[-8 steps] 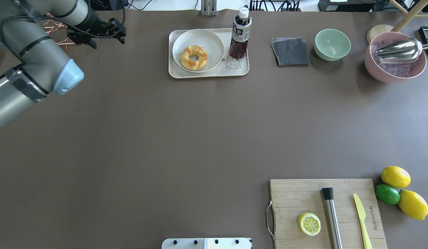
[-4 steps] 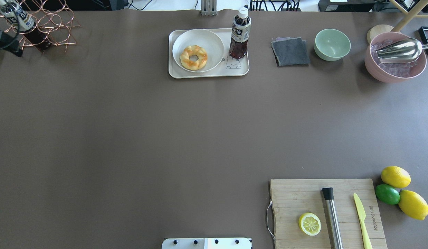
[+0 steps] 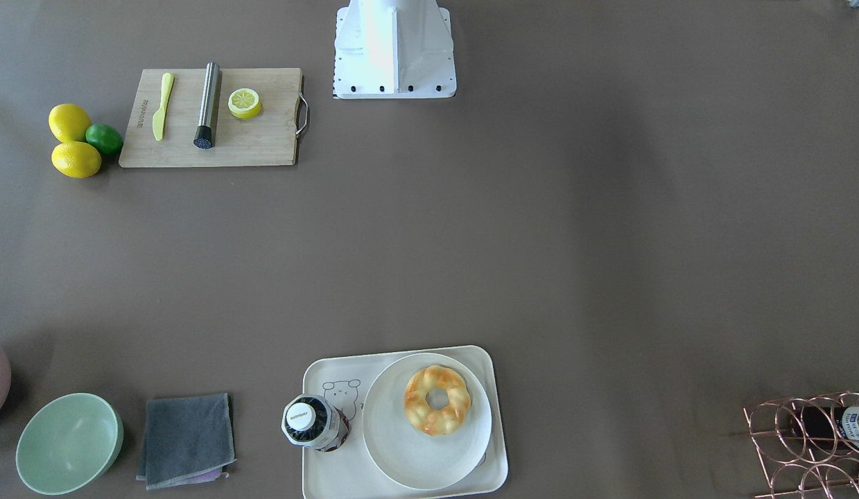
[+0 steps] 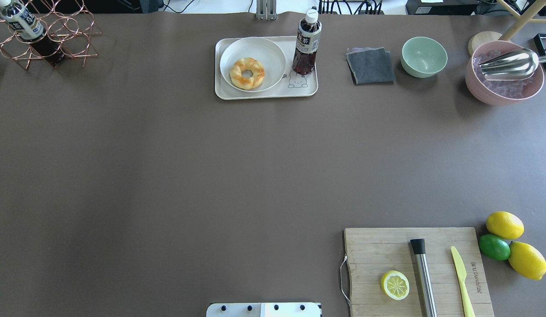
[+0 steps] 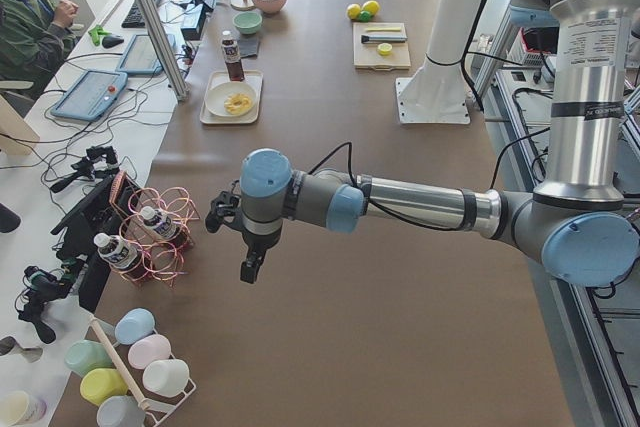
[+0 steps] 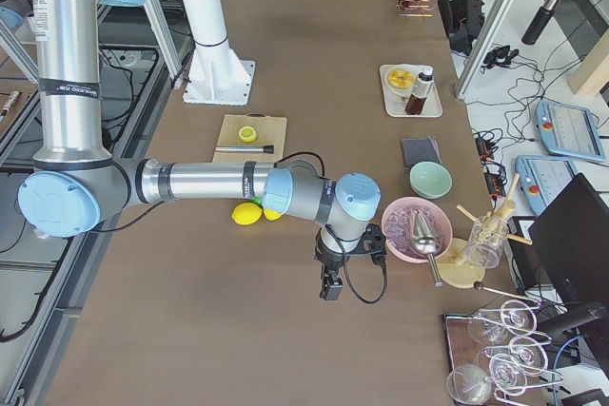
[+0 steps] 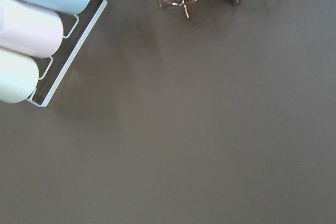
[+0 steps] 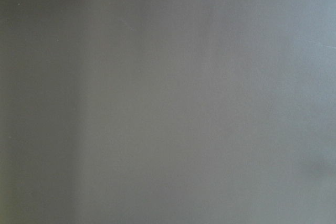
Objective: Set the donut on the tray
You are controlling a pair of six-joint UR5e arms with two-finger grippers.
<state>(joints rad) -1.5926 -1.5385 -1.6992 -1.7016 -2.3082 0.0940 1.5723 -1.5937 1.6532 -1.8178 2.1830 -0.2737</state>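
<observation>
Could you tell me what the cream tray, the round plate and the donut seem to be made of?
Cream-white rectangular tray: probably matte plastic or melamine; smooth, with rounded moulded corners. Round off-white plate: same matte look, likely the same. Golden braided ring donut: slightly shiny, even surface; perhaps a foam or plastic replica, perhaps real pastry.

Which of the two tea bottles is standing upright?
The bottle on the tray, beside the plate; the other bottle lies tilted in the copper rack.

The brown surface point(image 4: 167, 176) is carrying the tray point(image 4: 273, 94) at its far edge, with a grey cloth point(image 4: 370, 66) and a green bowl point(image 4: 424, 56) sitting further to my right. Nearer my base, a cutting board point(image 4: 374, 257), lemons point(image 4: 504, 225) and a lime point(image 4: 494, 247) are lying.
</observation>
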